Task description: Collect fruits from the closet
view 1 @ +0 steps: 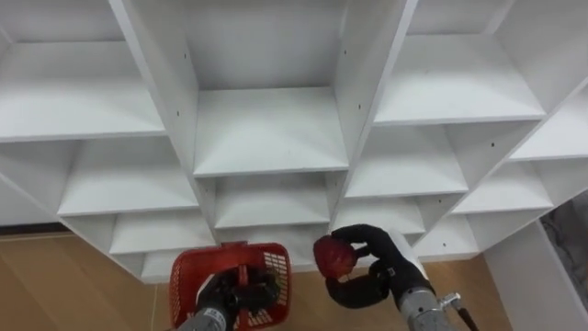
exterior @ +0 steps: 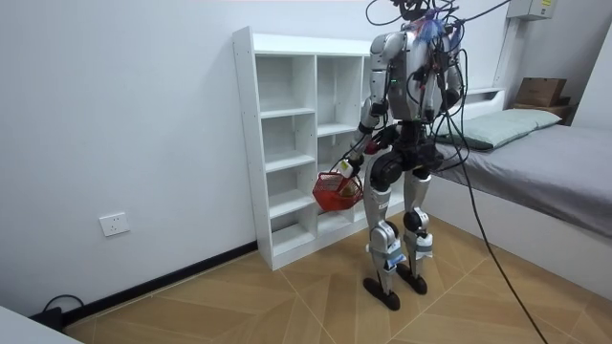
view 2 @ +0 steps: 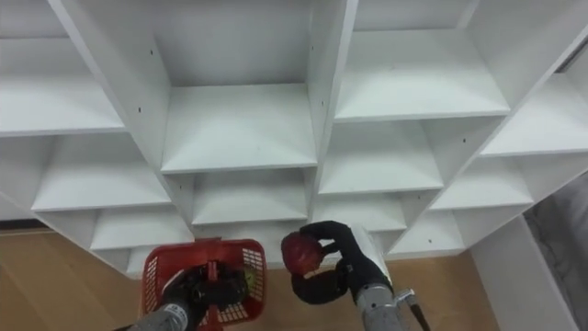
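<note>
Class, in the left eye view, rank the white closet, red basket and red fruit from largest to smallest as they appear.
1. white closet
2. red basket, cut off at the bottom edge yet clearly bigger than the fruit
3. red fruit, in the right hand

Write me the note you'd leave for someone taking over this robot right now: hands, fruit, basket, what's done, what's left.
The left hand is shut on the handle of the red basket, held low in front of the white closet.
The right hand is shut on a red fruit, just right of the basket.
Done: one fruit is in hand.
Left: put it into the basket. What the basket already holds cannot be made out.
</note>
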Robot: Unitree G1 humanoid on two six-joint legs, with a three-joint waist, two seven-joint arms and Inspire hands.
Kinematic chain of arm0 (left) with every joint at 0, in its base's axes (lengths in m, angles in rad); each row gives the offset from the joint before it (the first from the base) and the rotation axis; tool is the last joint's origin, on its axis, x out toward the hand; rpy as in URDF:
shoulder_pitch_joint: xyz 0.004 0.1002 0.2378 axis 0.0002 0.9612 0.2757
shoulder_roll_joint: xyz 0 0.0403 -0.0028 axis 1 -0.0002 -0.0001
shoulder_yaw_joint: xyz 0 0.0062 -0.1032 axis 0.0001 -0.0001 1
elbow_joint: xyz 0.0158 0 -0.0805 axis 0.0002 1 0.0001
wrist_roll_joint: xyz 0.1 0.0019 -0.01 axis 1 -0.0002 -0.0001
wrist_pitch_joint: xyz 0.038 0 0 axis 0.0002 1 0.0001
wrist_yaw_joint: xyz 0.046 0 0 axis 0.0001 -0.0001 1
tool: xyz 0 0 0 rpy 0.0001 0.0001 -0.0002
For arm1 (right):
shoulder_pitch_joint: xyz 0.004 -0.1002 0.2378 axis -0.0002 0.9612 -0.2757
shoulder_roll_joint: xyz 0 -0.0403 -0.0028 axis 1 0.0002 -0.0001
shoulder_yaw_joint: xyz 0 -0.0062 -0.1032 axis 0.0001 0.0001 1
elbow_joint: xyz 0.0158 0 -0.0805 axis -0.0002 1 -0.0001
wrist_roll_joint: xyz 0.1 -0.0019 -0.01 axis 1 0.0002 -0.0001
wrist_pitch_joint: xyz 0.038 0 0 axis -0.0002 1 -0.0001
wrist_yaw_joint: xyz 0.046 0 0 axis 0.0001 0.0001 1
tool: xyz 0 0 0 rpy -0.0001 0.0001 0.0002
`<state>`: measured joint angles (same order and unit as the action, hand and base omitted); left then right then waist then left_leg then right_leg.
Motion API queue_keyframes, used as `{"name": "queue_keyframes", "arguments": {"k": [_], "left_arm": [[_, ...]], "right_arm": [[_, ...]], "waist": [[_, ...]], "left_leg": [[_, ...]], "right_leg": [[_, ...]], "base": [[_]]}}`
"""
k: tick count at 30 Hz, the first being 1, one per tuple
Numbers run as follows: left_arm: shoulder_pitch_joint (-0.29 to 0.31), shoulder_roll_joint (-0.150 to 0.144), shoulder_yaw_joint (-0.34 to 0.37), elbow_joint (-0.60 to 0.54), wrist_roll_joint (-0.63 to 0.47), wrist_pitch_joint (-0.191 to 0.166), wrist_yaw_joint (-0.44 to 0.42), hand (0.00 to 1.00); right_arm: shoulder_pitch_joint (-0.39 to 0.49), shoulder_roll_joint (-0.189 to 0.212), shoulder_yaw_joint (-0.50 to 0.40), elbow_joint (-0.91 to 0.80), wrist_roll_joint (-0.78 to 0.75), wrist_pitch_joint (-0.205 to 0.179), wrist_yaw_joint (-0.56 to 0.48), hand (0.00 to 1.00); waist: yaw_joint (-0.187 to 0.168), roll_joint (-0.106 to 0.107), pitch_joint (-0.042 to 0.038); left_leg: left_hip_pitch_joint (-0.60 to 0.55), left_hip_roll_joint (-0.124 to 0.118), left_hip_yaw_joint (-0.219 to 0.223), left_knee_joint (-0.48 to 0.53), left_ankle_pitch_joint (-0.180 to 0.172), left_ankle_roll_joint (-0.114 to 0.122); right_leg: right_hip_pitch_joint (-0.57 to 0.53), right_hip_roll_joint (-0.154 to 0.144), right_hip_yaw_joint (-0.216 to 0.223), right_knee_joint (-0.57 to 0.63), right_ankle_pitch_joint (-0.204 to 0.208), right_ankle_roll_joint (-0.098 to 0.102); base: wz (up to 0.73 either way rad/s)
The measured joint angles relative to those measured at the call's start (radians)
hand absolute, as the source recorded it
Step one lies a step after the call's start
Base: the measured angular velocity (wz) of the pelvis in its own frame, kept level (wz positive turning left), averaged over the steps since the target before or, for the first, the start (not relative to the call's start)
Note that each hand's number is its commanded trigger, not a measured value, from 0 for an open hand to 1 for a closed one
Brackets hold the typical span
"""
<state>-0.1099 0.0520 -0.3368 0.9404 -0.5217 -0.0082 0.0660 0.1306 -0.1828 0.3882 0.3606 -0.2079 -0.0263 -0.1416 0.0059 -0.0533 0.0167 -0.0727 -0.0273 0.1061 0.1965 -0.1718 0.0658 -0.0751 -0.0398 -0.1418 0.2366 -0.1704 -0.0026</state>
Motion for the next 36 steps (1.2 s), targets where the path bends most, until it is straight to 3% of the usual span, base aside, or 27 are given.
{"name": "queue_keyframes", "arguments": {"k": [5,9,15,25,36], "left_arm": [[-0.005,0.010,0.002,-0.004,0.001,0.000,0.005,1.00],[-0.006,0.014,-0.001,-0.023,0.001,0.000,0.003,1.00],[-0.007,0.009,-0.004,-0.018,0.003,0.000,-0.016,1.00],[-0.004,0.029,-0.031,-0.013,0.003,0.000,-0.040,1.00],[-0.005,0.020,-0.051,-0.016,0.002,0.000,-0.059,1.00]], "right_arm": [[-0.024,0.003,0.008,0.044,-0.060,0.006,0.012,1.00],[-0.036,0.004,0.015,0.065,-0.109,0.009,0.012,1.00],[-0.069,0.005,0.054,0.119,-0.125,0.013,0.015,1.00],[-0.129,0.026,0.060,0.221,-0.125,0.016,0.035,1.00],[-0.132,0.030,0.064,0.250,-0.122,0.016,0.034,1.00]], "waist": [[0.006,0.002,0.0006],[0.005,0.017,0.0057],[0.022,0.024,0.0032],[0.026,0.025,0.0035],[0.029,0.035,0.0021]], "left_leg": [[-0.009,0.000,0.000,0.002,0.000,0.000],[-0.024,0.000,-0.002,0.006,0.000,0.000],[-0.039,0.001,-0.002,0.010,0.000,0.000],[-0.040,0.001,-0.005,0.009,0.000,0.000],[-0.043,0.000,-0.008,0.013,0.000,0.000]], "right_leg": [[-0.009,-0.001,-0.007,0.000,0.000,0.000],[-0.021,-0.002,-0.015,0.000,0.000,0.000],[-0.033,-0.003,-0.023,0.000,0.000,0.000],[-0.033,-0.004,-0.026,0.001,0.000,0.000],[-0.033,-0.004,-0.028,0.000,0.000,0.000]], "base": [[0.00],[0.02],[0.00],[0.00],[0.00]]}}
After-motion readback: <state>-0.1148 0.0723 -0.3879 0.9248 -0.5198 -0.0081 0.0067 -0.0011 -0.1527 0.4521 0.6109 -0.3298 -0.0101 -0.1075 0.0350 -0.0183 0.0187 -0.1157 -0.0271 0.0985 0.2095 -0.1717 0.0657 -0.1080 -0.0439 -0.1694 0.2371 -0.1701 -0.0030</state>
